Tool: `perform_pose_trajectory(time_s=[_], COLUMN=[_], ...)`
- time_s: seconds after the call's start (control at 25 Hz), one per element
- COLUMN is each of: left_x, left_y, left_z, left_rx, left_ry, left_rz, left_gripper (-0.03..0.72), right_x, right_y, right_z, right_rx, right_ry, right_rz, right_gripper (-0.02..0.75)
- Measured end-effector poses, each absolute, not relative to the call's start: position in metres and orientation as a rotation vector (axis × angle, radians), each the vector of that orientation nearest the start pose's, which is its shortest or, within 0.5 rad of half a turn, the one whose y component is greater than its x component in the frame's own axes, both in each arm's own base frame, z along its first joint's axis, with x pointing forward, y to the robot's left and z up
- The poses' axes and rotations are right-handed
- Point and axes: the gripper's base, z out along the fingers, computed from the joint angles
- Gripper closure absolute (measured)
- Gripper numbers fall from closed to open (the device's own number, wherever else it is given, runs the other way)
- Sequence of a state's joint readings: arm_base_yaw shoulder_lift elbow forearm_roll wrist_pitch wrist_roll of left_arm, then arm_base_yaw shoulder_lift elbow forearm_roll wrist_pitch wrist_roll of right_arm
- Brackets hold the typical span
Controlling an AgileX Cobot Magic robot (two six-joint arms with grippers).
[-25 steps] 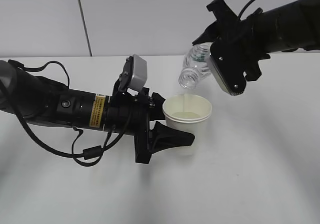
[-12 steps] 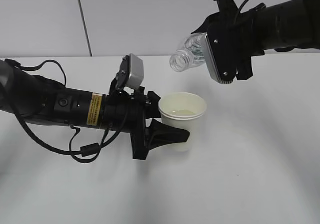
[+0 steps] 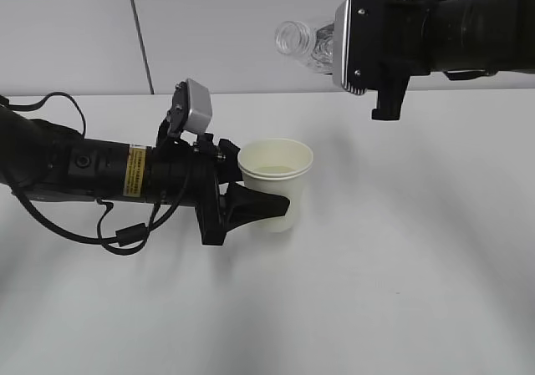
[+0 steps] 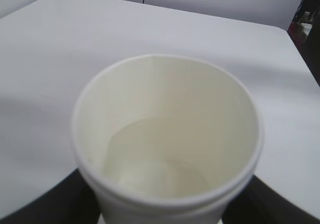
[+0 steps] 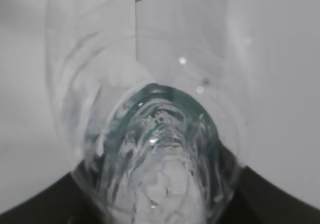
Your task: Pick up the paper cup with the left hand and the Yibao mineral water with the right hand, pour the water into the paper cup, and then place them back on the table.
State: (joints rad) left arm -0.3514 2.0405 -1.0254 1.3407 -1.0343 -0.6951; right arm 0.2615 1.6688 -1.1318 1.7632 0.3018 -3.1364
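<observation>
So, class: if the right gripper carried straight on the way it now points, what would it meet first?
The right gripper points left, roughly level, holding the bottle high above the table. The cup sits well below that line. Nothing shows ahead but the wall, though depth is unclear.

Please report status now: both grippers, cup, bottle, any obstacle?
Left gripper shut on paper cup, water inside. Right gripper shut on bottle, near level, raised. Nothing in the way.

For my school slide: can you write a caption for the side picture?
Left gripper holds the paper cup with water; right gripper holds the bottle sideways, high above.
</observation>
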Motion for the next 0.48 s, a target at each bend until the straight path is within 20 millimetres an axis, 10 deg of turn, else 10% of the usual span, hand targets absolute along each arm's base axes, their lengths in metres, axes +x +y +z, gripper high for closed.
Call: perform_pose_trajectory(time_s=[0.48], left_x=[0.3328], left_y=[-0.196], left_z=[0.143], left_rx=[1.198], left_ry=[1.568], left_rz=[-0.895], left_gripper=[0.273], right_x=[0.363], right_y=[0.1232], right_z=[0.2782], right_rx=[-1.279], right_ry=[1.468], right_rz=[-0.206], right_gripper=[0.35])
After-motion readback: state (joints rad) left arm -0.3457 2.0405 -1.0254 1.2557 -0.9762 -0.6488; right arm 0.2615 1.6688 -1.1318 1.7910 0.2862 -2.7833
